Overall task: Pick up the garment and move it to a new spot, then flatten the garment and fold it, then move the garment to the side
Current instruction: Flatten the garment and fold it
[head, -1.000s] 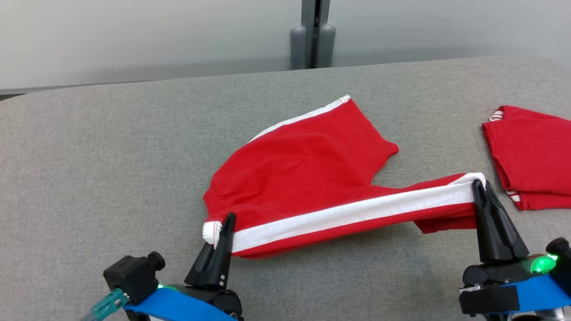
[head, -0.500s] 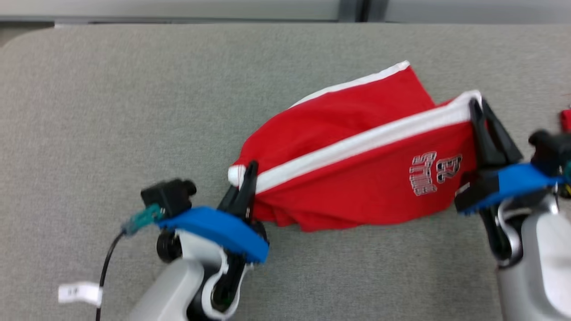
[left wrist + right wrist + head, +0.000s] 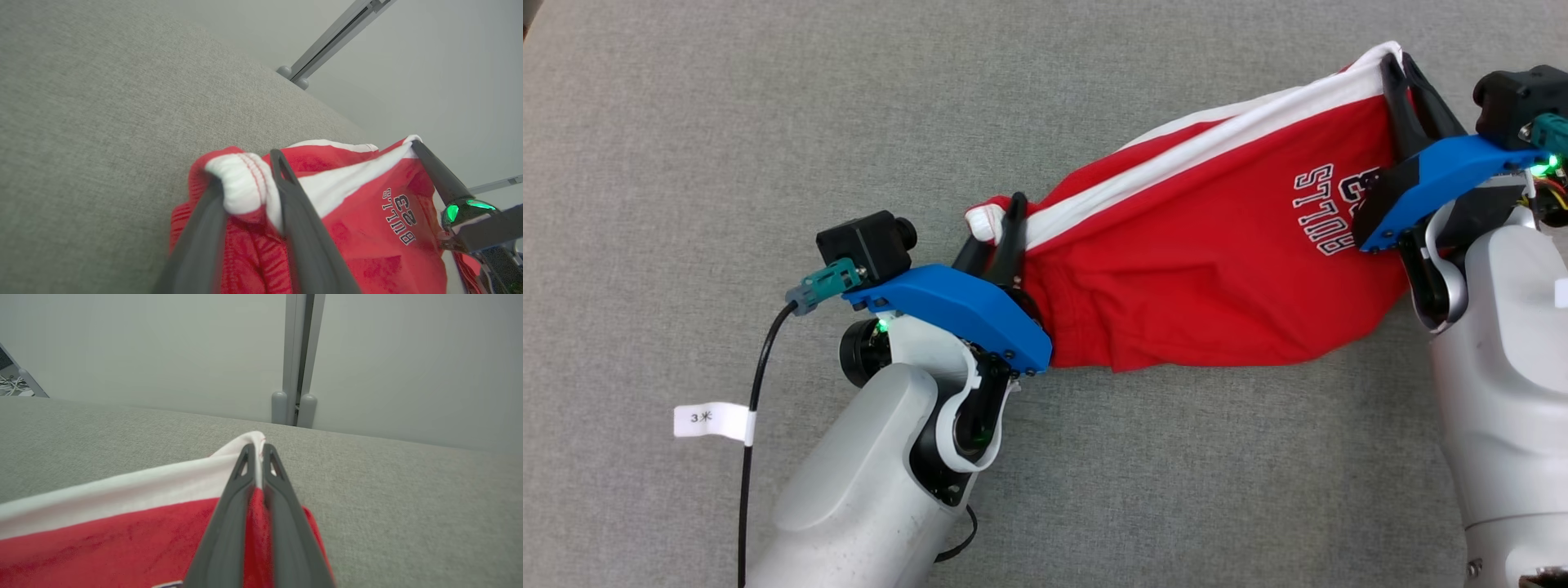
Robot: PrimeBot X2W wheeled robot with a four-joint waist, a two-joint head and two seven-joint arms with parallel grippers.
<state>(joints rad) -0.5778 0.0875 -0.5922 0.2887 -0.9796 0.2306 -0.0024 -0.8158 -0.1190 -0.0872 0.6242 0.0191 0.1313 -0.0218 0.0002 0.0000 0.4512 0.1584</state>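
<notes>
Head view: you are seeing the soft red garment (image 3: 1201, 269), white-striped and lettered, hanging stretched above the grey woven tabletop (image 3: 727, 122). Left wrist view: the left gripper (image 3: 245, 171) is pinching the ribbed white elastic waistband (image 3: 241, 188), its fingers slightly parted around the bunched cloth. Right wrist view: the right gripper (image 3: 258, 451) is clamping the corner of the white stripe (image 3: 122, 486) tightly, well short of the tabletop's far edge.

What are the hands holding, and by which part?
Red fabric shorts with white side stripes: left hand pinches the white stripe's bunched end, right hand its opposite end.
</notes>
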